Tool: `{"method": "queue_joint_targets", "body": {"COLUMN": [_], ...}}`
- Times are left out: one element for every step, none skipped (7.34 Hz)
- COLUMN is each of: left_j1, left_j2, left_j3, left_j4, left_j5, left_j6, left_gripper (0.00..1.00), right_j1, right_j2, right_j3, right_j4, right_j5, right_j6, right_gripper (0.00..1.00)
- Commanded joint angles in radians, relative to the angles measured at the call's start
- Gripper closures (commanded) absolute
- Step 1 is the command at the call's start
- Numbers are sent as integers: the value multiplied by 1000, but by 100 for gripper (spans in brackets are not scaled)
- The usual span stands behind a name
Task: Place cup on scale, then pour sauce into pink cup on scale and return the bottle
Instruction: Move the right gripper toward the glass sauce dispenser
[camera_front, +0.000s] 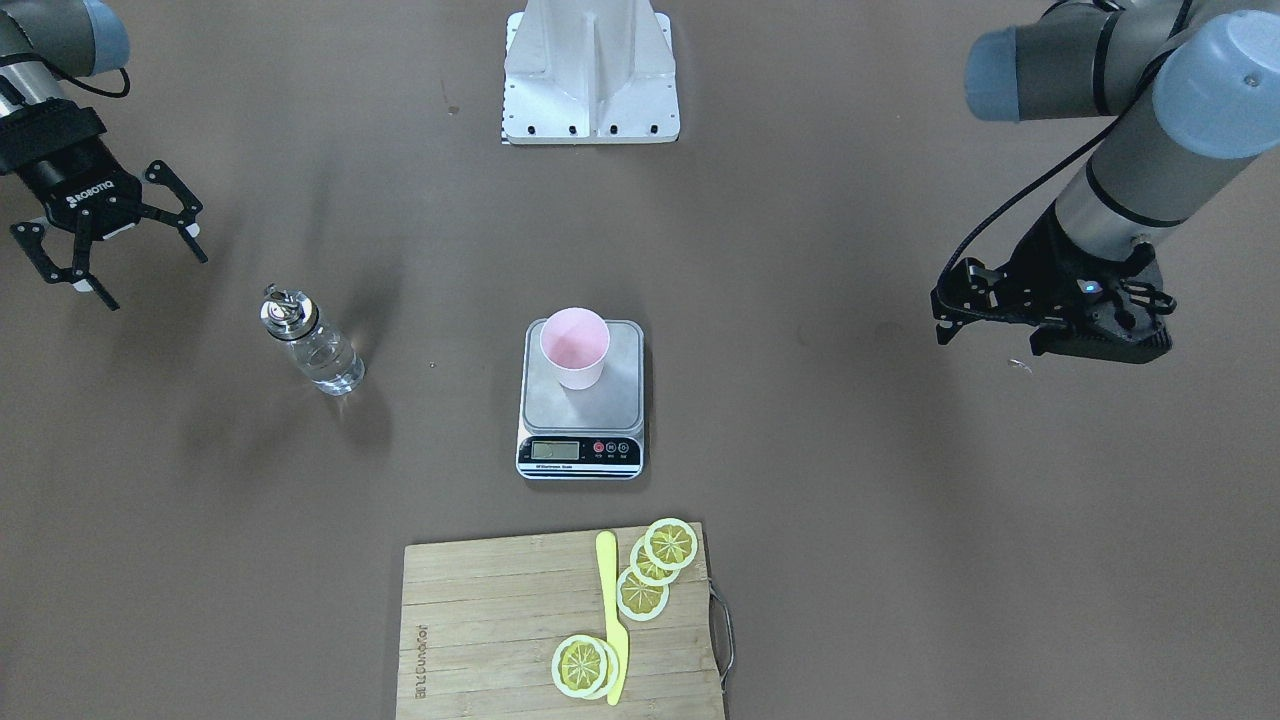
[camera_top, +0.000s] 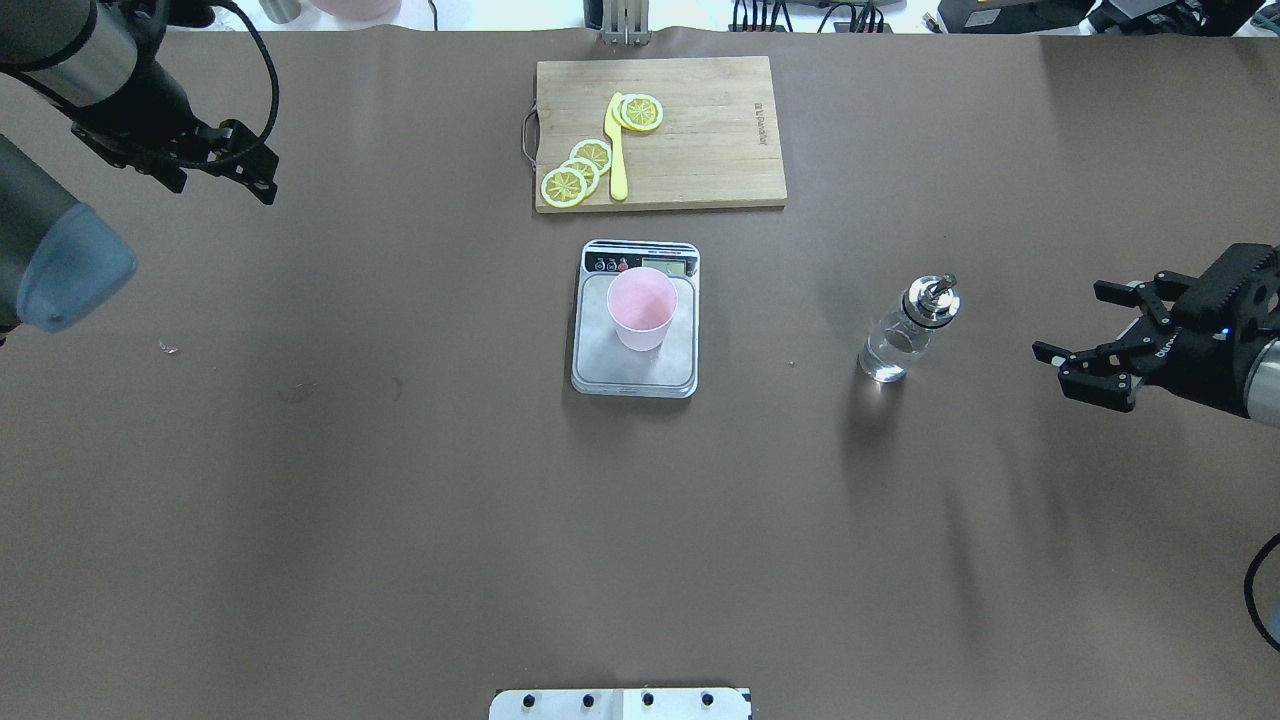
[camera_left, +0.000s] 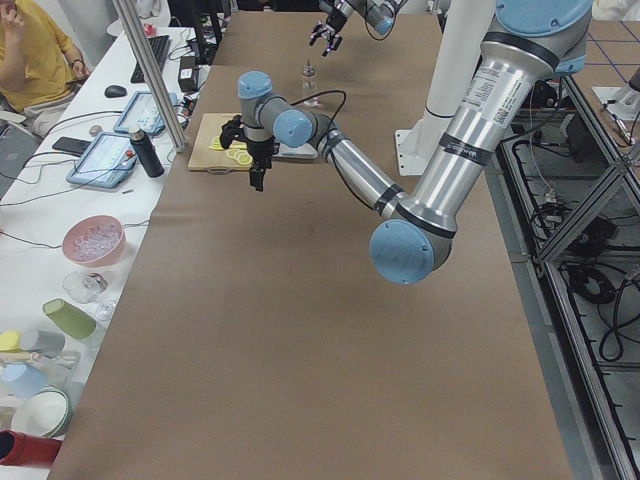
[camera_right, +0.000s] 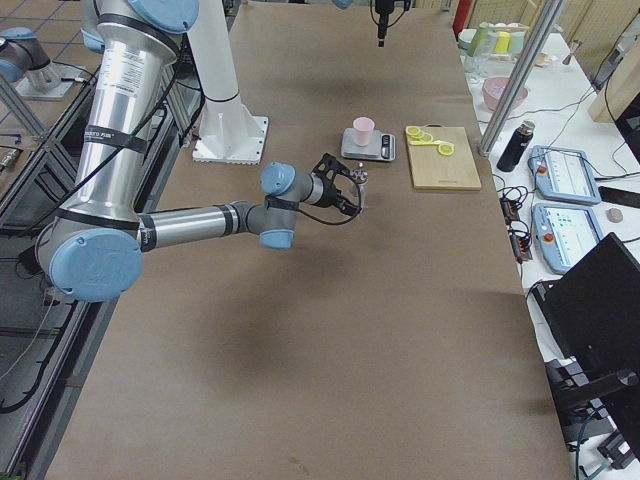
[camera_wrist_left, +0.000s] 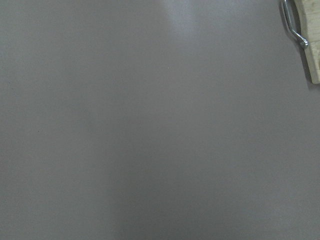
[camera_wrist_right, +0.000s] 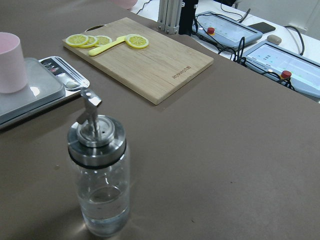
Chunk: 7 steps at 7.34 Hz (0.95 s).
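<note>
Since the bottle (camera_top: 905, 330) stands upright on the bare table (camera_top: 400, 500), its long axis vertical and its metal spout on top, any grasp has to come in from the side, around the glass body below the black collar. The sauce (camera_wrist_right: 102, 210) shows as clear liquid in the lower part of the glass. On the side toward the table's middle, well apart from the bottle, the cup (camera_top: 641, 308) already sits upright on the steel platform of the scale (camera_top: 600, 375), so placing it looks done and pouring is what remains. On the bottle's other side, toward the robot's right, hangs the right gripper (camera_top: 1075, 340), its fingers spread wide and empty, with the opening turned toward the bottle. Bottle and gripper are near but not touching, and the bottle lies between this gripper and the scale. The right wrist view has the bottle close in front, low and left of centre, with cup and scale beyond it. This is clearly the nearer arm, so I judge that a short advance toward the middle of the table would bring the fingers around the glass. The left gripper (camera_top: 250, 178) hovers far across the table, beyond the scale, holding nothing; its fingers stand wide open
</note>
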Motion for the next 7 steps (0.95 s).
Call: {"method": "queue_joint_targets", "body": {"left_j1": [0,0,0,0,0,0,0], "left_j2": [0,0,0,0,0,0,0], "left_j3": [0,0,0,0,0,-2,-2], "left_j4": [1,1,1,1,1,1,1], "left_j5": [0,0,0,0,0,0,0], "left_j6": [0,0,0,0,0,0,0], "left_gripper": [2,2,2,2,2,2,2], "right_j1": [-92,-124,-152,-160,-175,-206,-247], "right_j2": [38,46,46,39,39,46,51], "right_j3": [5,6,6,6,6,3,1], "right_j4": [1,1,1,4,4,4,4], "right_j5": [-74,-102,-117,-116,-125,-182,-247], "right_j6": [11,14,19,22,36,36,34], "right_gripper": [0,0,0,0,0,0,0]}}
